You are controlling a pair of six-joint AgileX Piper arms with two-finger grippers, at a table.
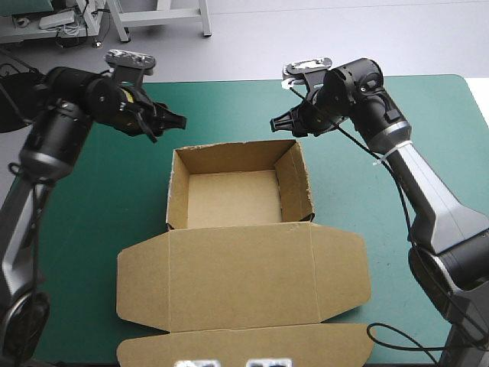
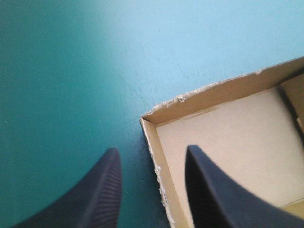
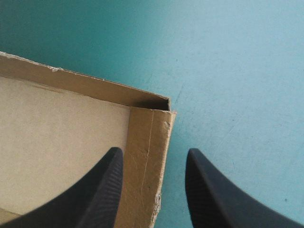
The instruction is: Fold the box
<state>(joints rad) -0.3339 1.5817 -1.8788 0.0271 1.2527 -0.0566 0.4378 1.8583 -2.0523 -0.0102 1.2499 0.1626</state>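
Box (image 1: 243, 256): one, brown, at mid-desk, an open tray with four walls (image 1: 295, 183) raised and one lid (image 1: 244, 306) lying flat toward the near edge. Two sets of jaws, both parted and empty: left jaws over the far left corner, right jaws over the far right. Desk (image 1: 92, 214): teal-green cover.

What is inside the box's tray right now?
Nothing: the box tray shows only its bare brown floor. The strip of floor just behind the near wall is hidden in the high view.
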